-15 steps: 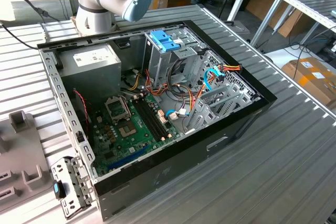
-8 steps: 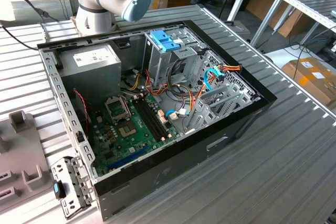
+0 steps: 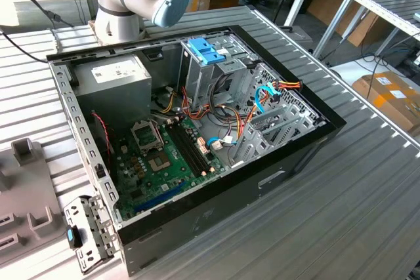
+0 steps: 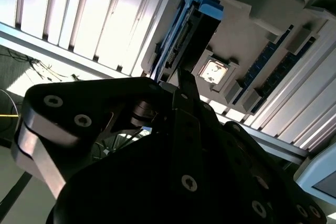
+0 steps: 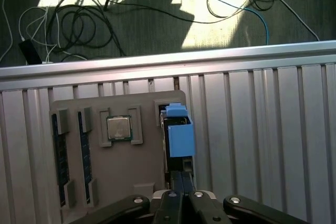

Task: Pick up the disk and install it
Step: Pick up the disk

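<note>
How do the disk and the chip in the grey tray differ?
The disk stands on edge in its slot; the chip lies flat in its recess. The disk is edged in light blue; the chip is plain silvery. The tool is nearer the disk than the chip. Both sit in the grey tray.

light-blue rail on the dark disk point(image 5: 180, 136), grey holder point(image 5: 126, 177), green motherboard point(image 3: 154, 162), black case point(image 3: 216, 221).

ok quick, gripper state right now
gripper: shut, holding nothing; it is at one end of the disk, which stands on edge in the grey tray
</note>
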You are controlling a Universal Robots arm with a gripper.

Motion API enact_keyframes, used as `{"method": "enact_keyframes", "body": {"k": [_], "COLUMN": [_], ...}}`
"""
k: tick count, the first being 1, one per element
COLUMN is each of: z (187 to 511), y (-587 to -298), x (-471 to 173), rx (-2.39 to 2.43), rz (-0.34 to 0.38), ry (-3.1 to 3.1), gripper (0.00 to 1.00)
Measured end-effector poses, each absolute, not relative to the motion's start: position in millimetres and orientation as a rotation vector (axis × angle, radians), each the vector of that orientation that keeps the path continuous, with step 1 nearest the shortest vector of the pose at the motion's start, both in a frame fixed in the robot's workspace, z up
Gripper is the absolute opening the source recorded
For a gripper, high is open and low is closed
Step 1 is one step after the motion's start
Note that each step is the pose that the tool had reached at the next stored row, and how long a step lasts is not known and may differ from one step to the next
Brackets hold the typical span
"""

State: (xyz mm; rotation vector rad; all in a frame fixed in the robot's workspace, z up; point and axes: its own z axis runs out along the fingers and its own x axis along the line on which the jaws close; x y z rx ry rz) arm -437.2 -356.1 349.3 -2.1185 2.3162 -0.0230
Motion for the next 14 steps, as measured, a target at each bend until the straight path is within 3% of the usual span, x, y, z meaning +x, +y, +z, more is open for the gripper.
{"method": "enact_keyframes", "body": {"k": [8,11,14], "z": [349.0,348.9,348.9], "y": [-356.1,-356.1,-356.1], "x": [-437.2,-437.2,-437.2], "rx": [-2.119,-2.119,-2.119], "rz": [-0.023,-0.023,-0.023], "ry": [2.316,2.316,2.316], "gripper": [0.11,0.36,0.42]}}
